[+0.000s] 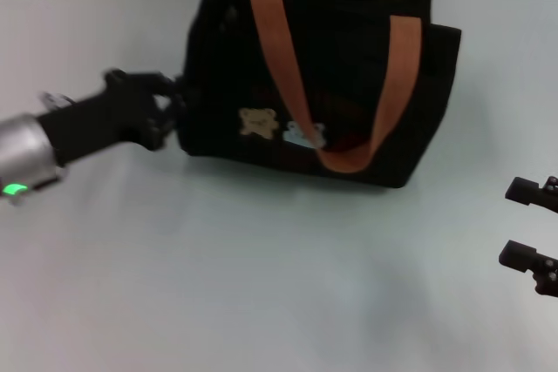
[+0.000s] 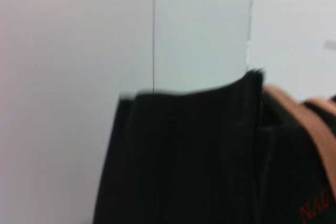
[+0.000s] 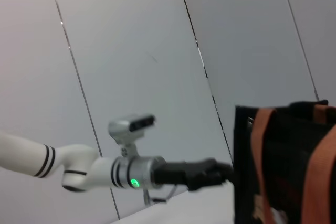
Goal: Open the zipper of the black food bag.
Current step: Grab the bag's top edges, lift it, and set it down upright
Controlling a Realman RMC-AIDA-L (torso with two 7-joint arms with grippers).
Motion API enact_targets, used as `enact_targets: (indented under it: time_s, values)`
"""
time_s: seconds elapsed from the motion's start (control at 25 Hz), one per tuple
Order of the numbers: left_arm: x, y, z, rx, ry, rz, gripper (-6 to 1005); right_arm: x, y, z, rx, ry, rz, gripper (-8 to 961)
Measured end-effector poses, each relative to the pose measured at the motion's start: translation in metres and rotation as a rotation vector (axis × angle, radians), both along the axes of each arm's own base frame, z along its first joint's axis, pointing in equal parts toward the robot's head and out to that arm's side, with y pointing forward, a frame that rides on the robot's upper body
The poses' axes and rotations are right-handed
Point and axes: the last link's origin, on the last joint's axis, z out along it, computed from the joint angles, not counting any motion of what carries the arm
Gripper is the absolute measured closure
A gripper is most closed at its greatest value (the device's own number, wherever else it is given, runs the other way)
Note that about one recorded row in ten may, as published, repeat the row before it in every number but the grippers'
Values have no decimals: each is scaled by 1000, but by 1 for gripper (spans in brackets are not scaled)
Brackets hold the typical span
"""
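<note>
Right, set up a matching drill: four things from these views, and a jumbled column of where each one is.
1. left claw
2. right claw
3. black food bag
4. bear patches

A. on the bag's near face, low down
B. at the bag's left end
C. apart from the bag, at the table's right edge
D. standing at the table's far middle

Pairs: 1-B, 2-C, 3-D, 4-A

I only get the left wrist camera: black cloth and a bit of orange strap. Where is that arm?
Observer: The left gripper is at the left end of the black food bag, low on its side.
Operator: And the other arm?
Observer: The right gripper sits off to the bag's right, apart from it, open.
Operator: Anything on the bag's front?
Observer: Two small bear patches, and an orange strap hanging down the front.
</note>
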Motion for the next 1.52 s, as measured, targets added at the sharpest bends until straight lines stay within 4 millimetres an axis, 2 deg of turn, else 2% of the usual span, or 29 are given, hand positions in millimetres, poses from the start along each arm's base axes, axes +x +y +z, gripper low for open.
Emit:
enact_targets:
  time_s: [0.04, 0.08, 0.12, 0.16, 0.2, 0.24, 0.28, 0.32, 0.4, 0.52, 0.56, 0.6, 0.84, 0.92, 1.04, 1.16, 1.36, 1.52]
  values:
    - [0, 0, 0, 0, 0, 0, 883, 0, 0, 0, 0, 0, 0, 119]
    - [7, -5, 26, 28, 17, -79, 884, -1, 1, 0, 0, 2, 4, 119]
    - [7, -5, 26, 28, 17, -79, 884, -1, 1, 0, 0, 2, 4, 119]
    - [12, -8, 38, 37, 23, -121, 884, -1, 1, 0, -1, 3, 6, 119]
    - [24, -15, 62, 47, 38, -200, 885, -2, 1, 0, -2, 6, 11, 119]
    - [24, -15, 62, 47, 38, -200, 885, -2, 1, 0, -2, 6, 11, 119]
    - [40, -19, 81, 49, 68, -271, 885, -3, 1, 0, -2, 9, 14, 119]
    - [40, -19, 81, 49, 68, -271, 886, -3, 1, 0, -2, 9, 14, 119]
    - [61, -24, 91, 31, 126, -355, 888, -4, 2, 0, 2, 19, 13, 119]
    - [72, -26, 83, -6, 177, -402, 895, -4, 2, -1, 3, 31, 11, 120]
    - [77, -26, 77, -27, 200, -421, 900, -4, 2, -1, 5, 36, 8, 120]
    - [84, -27, 63, -70, 233, -452, 904, -4, 2, -1, 15, 47, 1, 120]
    - [95, -29, 48, -97, 222, -504, 918, -4, 8, -1, 60, 123, -73, 120]
    - [100, -30, 47, -91, 203, -531, 920, -3, 19, 1, 52, 212, -185, 121]
    - [104, -30, 44, -96, 199, -546, 921, -4, 28, 1, 28, 256, -245, 121]
    - [112, -30, 29, -122, 214, -587, 921, -15, 52, -7, -55, 341, -330, 121]
    - [120, -27, 12, -134, 235, -593, 923, -31, 72, -18, -86, 348, -321, 122]
    - [122, -25, 7, -133, 241, -591, 925, -36, 77, -25, -101, 328, -321, 122]
